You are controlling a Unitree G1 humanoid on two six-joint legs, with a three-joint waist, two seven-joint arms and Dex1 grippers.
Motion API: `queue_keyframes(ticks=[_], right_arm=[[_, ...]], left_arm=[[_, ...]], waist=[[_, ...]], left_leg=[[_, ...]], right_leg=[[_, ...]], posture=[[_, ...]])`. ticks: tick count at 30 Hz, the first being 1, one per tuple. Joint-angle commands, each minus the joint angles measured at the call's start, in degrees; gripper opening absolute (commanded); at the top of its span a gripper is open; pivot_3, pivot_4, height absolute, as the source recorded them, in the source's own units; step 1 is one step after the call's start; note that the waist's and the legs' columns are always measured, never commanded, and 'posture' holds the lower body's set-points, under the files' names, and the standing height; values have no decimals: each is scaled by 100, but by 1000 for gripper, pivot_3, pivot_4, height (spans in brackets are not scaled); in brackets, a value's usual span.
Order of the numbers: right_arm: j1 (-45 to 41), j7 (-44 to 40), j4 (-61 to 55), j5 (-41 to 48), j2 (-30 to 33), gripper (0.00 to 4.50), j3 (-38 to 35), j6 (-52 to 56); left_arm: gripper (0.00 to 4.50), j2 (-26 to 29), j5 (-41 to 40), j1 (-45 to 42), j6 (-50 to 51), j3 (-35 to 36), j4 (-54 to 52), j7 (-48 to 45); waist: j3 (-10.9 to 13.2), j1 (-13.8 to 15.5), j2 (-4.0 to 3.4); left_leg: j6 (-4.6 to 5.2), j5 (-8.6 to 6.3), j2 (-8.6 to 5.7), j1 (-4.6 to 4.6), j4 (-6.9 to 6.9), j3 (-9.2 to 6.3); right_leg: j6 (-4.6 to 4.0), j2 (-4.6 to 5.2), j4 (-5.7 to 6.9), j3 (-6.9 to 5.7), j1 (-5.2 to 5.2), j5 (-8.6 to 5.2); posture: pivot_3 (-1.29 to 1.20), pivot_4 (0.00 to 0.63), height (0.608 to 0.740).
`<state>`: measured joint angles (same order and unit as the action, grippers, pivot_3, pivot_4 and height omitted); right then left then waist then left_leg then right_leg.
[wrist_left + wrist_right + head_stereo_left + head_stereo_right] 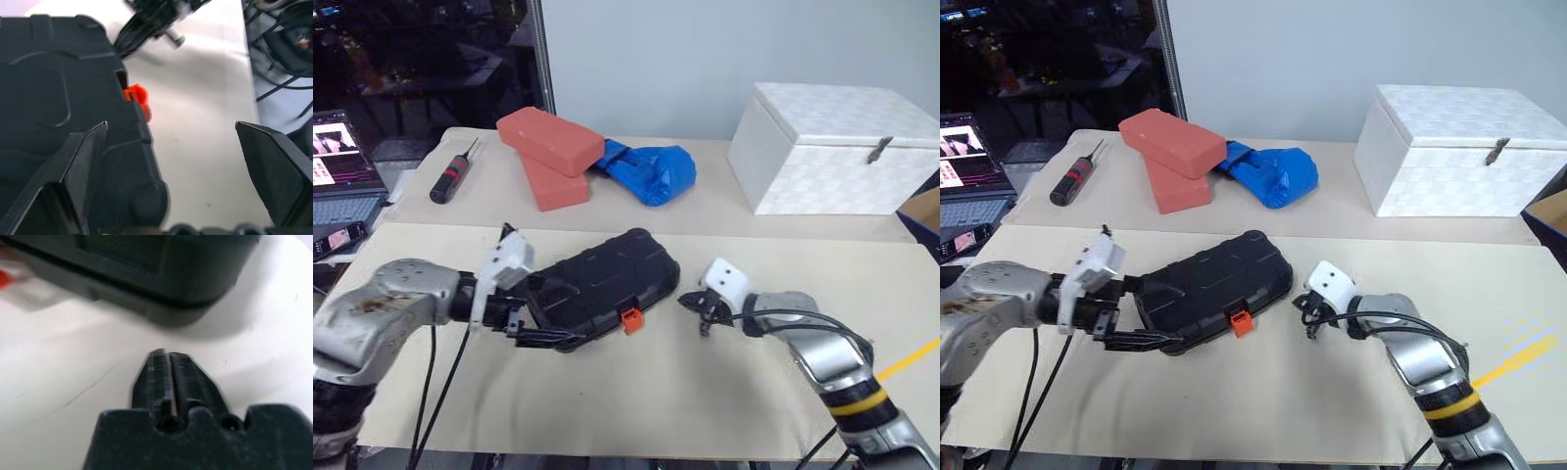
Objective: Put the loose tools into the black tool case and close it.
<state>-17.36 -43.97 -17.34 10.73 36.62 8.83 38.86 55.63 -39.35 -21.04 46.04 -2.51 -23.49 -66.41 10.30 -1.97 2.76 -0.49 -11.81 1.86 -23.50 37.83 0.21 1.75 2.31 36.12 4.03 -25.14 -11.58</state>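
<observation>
Closing stage, by the look of it: black tool case (597, 287) lying flat on the tabletop (636, 411) with its lid down and the orange latch (629, 319) on its near edge, between the 2 arms; no loose tools visible outside the case except a screwdriver at the back, so the rest presumably already packed, though impossible to confirm with the lid shut. Left pincer (548, 338) spread wide at the case's left end, one finger (83, 166) over the lid corner, the other off the edge above bare tabletop. Right pincer (164, 363) just right of the case, fingers nearly together, gripping nothing. Next move probably a press on the lid and a snap of the latch; calls for steadying from the left. Latch engagement hard to judge; contents hidden; contact between left finger and lid uncertain.
</observation>
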Motion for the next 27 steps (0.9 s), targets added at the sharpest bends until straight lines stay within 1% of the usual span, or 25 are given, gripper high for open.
queue_keyframes(ticks=[1,3,5,6,7,8,9,10,11,12,13,15,17,18,19,20,21,23,26,27], right_arm=[[338,40,-1277,922,-143,1863,-475,1047],[508,289,-1686,1159,-421,2560,-383,1458],[626,509,-1878,1106,-550,3154,-122,1632],[674,588,-1932,1010,-567,3468,57,1605],[669,758,-1914,916,-681,3221,202,1592],[645,903,-1880,879,-802,3121,287,1608],[624,1005,-1850,856,-878,2914,375,1608],[576,1115,-1747,775,-956,2625,500,1564],[548,1177,-1683,719,-989,2201,586,1527],[515,1325,-1564,656,-1125,1941,609,1499],[469,1417,-1474,629,-1236,1552,624,1475],[427,1569,-1414,823,-1567,844,470,1695],[423,1547,-1462,923,-1645,157,449,1799],[432,1562,-1486,940,-1670,157,444,1810],[462,1589,-1548,974,-1696,343,458,1842],[489,1623,-1597,1007,-1722,653,466,1875],[525,1639,-1654,1024,-1722,859,500,1905],[551,1755,-1693,939,-1723,1658,535,1920],[485,1857,-1645,859,-1667,2626,502,1972],[388,1944,-1555,850,-1663,2626,311,2038]], left_arm=[[4500,147,444,-39,51,-555,116,-105],[4500,60,627,-101,84,-816,315,-69],[4500,45,841,-124,-89,-987,426,-139],[4500,49,855,-133,-122,-1003,430,-188],[4500,40,845,-158,-112,-996,444,-204],[4500,38,837,-176,-106,-986,460,-219],[4500,42,835,-188,-108,-981,475,-236],[4500,46,854,-202,-124,-980,506,-247],[4500,49,869,-210,-135,-980,522,-257],[4500,46,884,-224,-135,-983,541,-262],[4500,49,905,-233,-148,-990,549,-275],[4500,51,934,-240,-158,-983,553,-287],[4500,43,955,-238,-158,-968,556,-300],[4500,42,973,-233,-167,-961,562,-299],[4500,25,990,-221,-173,-940,568,-258],[4500,-5,1002,-211,-183,-916,576,-207],[4500,-41,984,-194,-159,-892,563,-154],[4500,-71,963,-147,-138,-880,515,-118],[4500,-142,875,-21,-168,-793,424,-93],[4500,-193,822,9,-246,-698,392,-97]], waist=[[0,-44,1],[-2,-46,2],[-11,-53,-10],[-15,-53,-17],[-16,-53,-20],[-16,-60,-20],[-16,-64,-20],[-17,-66,-20],[-17,-67,-20],[-17,-66,-20],[-17,-67,-20],[-17,-65,-20],[-17,-63,-22],[-18,-60,-23],[-18,-59,-22],[-18,-53,-22],[-18,-50,-23],[-18,-48,-23],[-18,-51,-23],[-18,-51,-23]], left_leg=[[0,0,1,7,0,0],[0,0,8,14,0,-3],[0,0,12,38,-1,-8],[0,0,12,47,-1,-7],[0,0,8,50,-1,-7],[0,1,7,57,-1,-6],[-1,1,7,74,0,-5],[-1,1,6,81,0,-6],[-1,0,6,86,0,-6],[-1,0,6,92,1,-5],[-2,0,6,95,0,-5],[-2,0,6,98,0,-5],[-2,0,8,98,0,-5],[-2,0,7,97,-1,-5],[-1,0,6,96,-4,-5],[-1,0,7,96,-6,-5],[-1,0,6,89,-8,-6],[-1,0,4,82,-9,-7],[-1,-1,4,81,-8,-7],[-1,0,4,82,-8,-7]], right_leg=[[0,-1,4,0,4,-1],[-5,-9,9,-1,5,1],[-14,-16,16,-5,22,-4],[-38,-16,16,-3,29,-16],[-53,-15,15,2,32,-24],[-54,-14,13,4,39,-25],[-55,-12,6,4,57,-25],[-55,-9,-7,4,67,-25],[-54,-6,-10,4,72,-25],[-54,-4,-14,4,79,-25],[-54,-1,-17,4,80,-25],[-54,-1,-18,4,83,-25],[-54,-1,-13,2,81,-25],[-54,-1,-10,2,81,-25],[-54,-1,-9,2,81,-25],[-54,-1,-10,1,81,-25],[-53,-1,-10,0,78,-27],[-50,-1,-11,-1,74,-29],[-49,0,-12,0,75,-29],[-49,0,-12,0,76,-29]], posture=[[0,150,740],[0,150,740],[0,150,740],[0,150,740],[0,150,740],[0,150,740],[0,150,740],[0,150,740],[0,150,740],[0,150,740],[0,150,740],[0,150,740],[0,150,740],[0,150,740],[0,150,740],[0,150,740],[0,150,740],[0,150,740],[0,150,740],[0,150,740]])
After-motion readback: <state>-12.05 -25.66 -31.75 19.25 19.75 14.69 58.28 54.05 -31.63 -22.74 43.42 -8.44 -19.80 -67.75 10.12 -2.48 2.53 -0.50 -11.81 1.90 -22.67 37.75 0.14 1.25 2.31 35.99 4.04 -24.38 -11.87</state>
